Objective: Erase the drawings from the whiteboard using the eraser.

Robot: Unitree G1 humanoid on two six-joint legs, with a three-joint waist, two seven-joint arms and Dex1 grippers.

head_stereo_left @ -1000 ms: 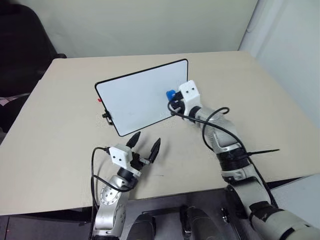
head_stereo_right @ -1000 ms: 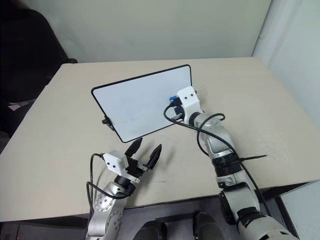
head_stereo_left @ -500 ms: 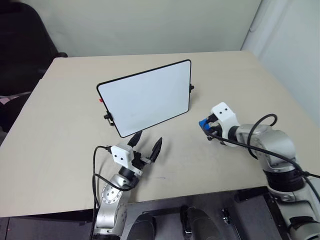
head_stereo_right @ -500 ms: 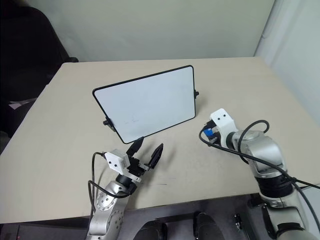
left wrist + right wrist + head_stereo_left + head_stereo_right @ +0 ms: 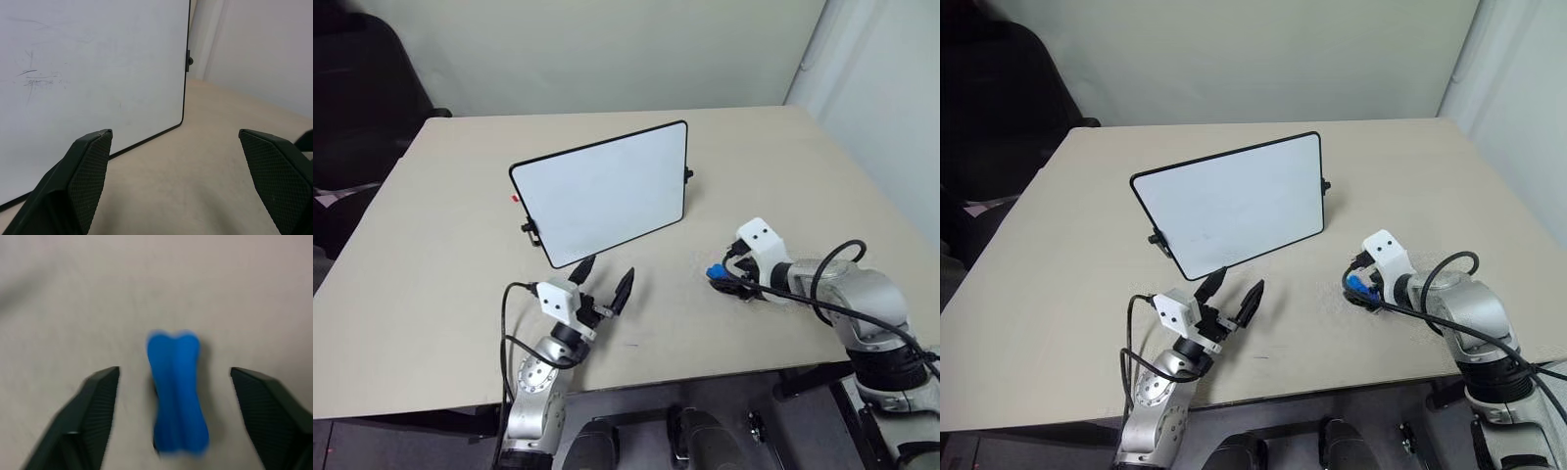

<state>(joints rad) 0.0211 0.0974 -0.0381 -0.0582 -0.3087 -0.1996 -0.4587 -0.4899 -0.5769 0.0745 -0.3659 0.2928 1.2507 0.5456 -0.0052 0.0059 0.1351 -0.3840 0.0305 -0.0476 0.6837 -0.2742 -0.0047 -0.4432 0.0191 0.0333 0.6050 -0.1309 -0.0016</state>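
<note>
One beige rectangular table (image 5: 431,245), one board, one eraser, two grippers.

Left gripper (image 5: 605,282): two black fingers spread apart, released, gripping nothing, hovering low over the table near its front edge. In the left wrist view its textured fingertips (image 5: 90,161) stand wide, with bare tabletop between them.

Just ahead of the left gripper, beyond its fingertips, stands the one white rectangular whiteboard with thin black frame and rounded corners (image 5: 602,191), propped tilted on the table, its lower corner close to the left fingertips but not touching them. One small black side knob (image 5: 688,173) sticks out on the board's right edge, another on the left edge. One small red dot (image 5: 515,198) sits at the left edge. On the board's face the drawings (image 5: 36,81) are a few faint grey traces, seen in the left wrist view; no blue strokes can be made out.

Right gripper (image 5: 724,280): fingers apart, released, pointing down and left at the table, well to the right of the board. The one small bright blue block eraser (image 5: 177,391) lies on the table between the open right fingers, touching neither, off the board.

No containers hold anything.
</note>
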